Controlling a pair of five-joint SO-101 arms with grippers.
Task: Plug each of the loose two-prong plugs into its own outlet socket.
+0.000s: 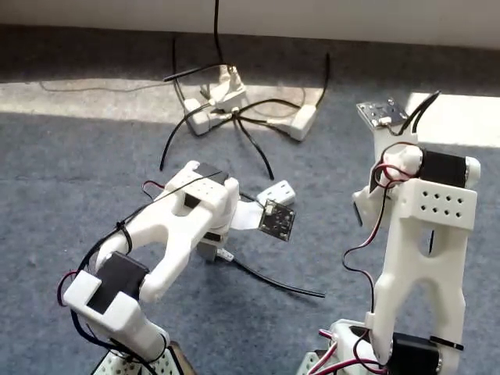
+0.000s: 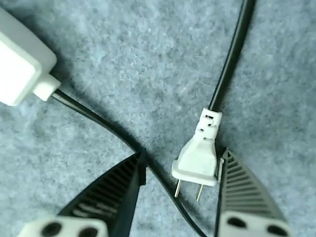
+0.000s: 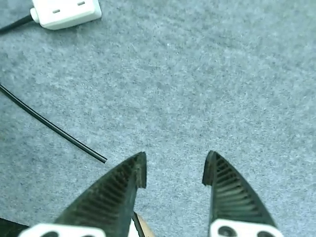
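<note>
Over the grey carpet [image 1: 70, 187] in the high view, the left arm [image 1: 180, 226], white moulded plastic with black motors, bends low toward the middle. A small white outlet socket [image 1: 276, 191] lies there, just beyond its wrist. The right arm [image 1: 426, 226] stands upright at the side, well apart from it. Farther back, a cluster of white sockets [image 1: 211, 109] sits in a tangle of black cables [image 1: 254, 148]. A thin black cable [image 1: 273, 281] trails out from under the left arm.

From the left wrist view, the left gripper [image 2: 183, 155] has its jaws spread wide and grips nothing. Between the black ribbed fingers [image 2: 242, 182] lies the two-prong plug [image 2: 196, 159]. It has a flat white body, two bright metal prongs [image 2: 177, 189] pointing back toward the gripper, a ridged collar, and a black cord [image 2: 232, 64]. It lies close beside one finger; whether they touch I cannot tell. A second black cord [image 2: 94, 116] runs from a rounded white block [image 2: 19, 64] and passes under the other finger.

From the right wrist view, the right gripper [image 3: 176, 155] hangs above bare, nubbly carpet, jaws parted, with nothing between them. A white socket block [image 3: 66, 11] with two slots lies well off. A thin cable end [image 3: 101, 158] stops just beside one fingertip.
</note>
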